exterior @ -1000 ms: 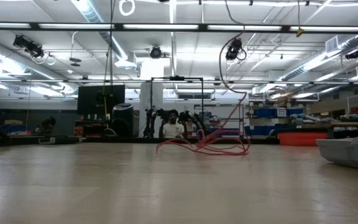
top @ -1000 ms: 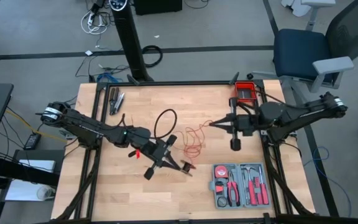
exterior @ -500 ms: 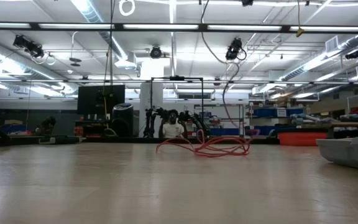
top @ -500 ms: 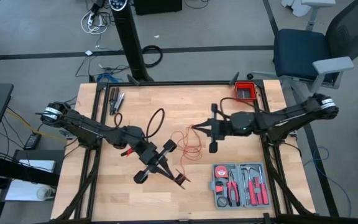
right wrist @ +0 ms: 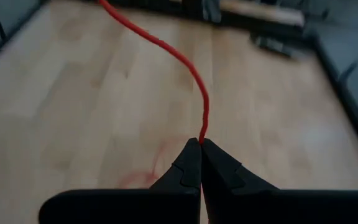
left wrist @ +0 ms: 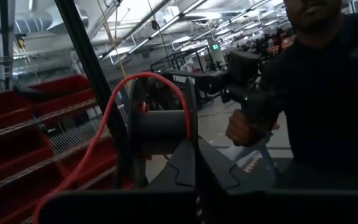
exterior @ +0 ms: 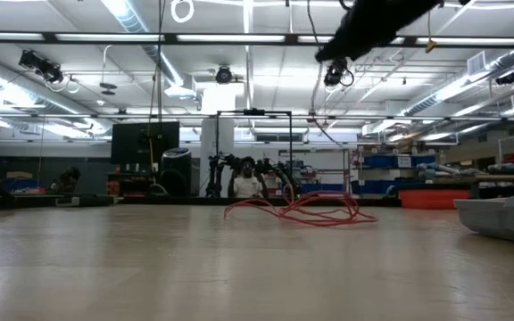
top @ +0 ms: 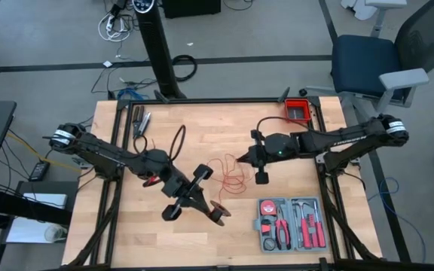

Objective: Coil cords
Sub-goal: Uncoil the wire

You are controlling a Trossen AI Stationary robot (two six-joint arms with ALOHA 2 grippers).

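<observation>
The thin red cord lies in a loose tangle on the wooden table's middle and shows low in the low view. One strand rises from it to my right gripper, which hangs above the tangle, tilted down and shut on the cord. My left gripper is nearer the table's front, shut on a small black spool. A red loop of cord runs over that spool. My left gripper pinches the black spool at its flange between its two shut fingers. The spool is lifted clear of the table, and the cord arches over its hub. My right gripper pinches a single strand of the cord at its fingertips, the gripper coming from the table's right and slanting down. Beyond the fingers the strand curves away slack.
A grey tool case with red-handled tools sits at the front right. A red bin stands at the far right corner and hand tools at the far left. A person in dark clothing stands beyond the table.
My right gripper has come down and gone toward the table's left, over the tangle, staying shut on the cord; the strand that rose high has sunk. My left gripper has tipped up and rolled, turning the spool about.
</observation>
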